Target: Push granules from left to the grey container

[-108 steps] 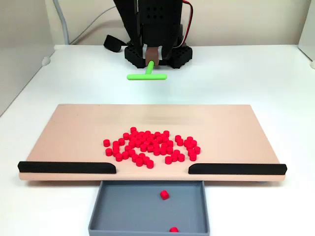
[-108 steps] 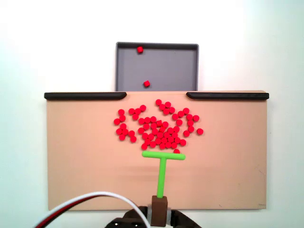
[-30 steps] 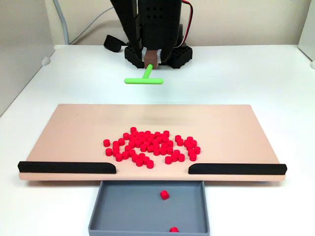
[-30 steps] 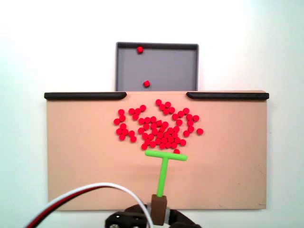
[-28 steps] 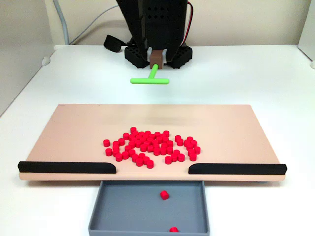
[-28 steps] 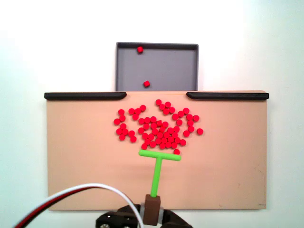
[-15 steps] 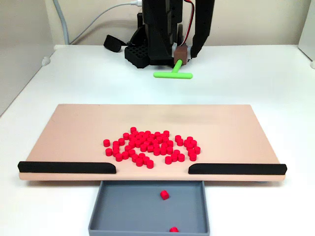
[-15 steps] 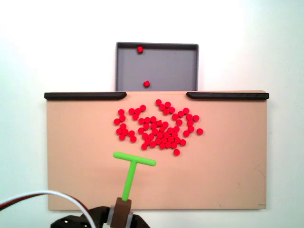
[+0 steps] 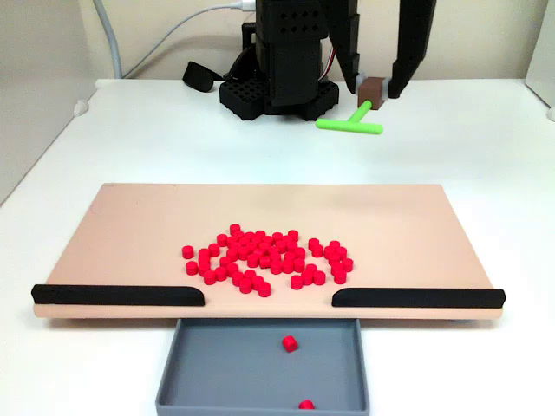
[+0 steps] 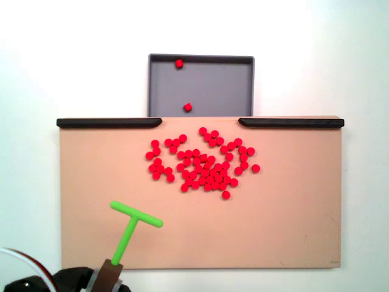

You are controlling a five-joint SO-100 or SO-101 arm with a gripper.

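Granules (image 10: pixel 201 163) sitting up-right of our tool (image 10: pixel 108 272), clenched on green pusher (image 10: pixel 135 222); we're moving low sideways.

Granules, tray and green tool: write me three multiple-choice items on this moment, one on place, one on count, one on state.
1. Where do most granules lie?
A. mid-board, between the tool and the strips
B. in the tray
C. on the white table

2. How many granules are in the tray?
A. none
B. two
C. about ten

3. How is the green tool relative to the pile?
A. pressed into it
B. lying loose in the tray
C. apart from it, tilted

Answers: 1 A, the cluster sits on the board short of the black strips. 2 B, two red pieces show inside. 3 C, bare board separates them.
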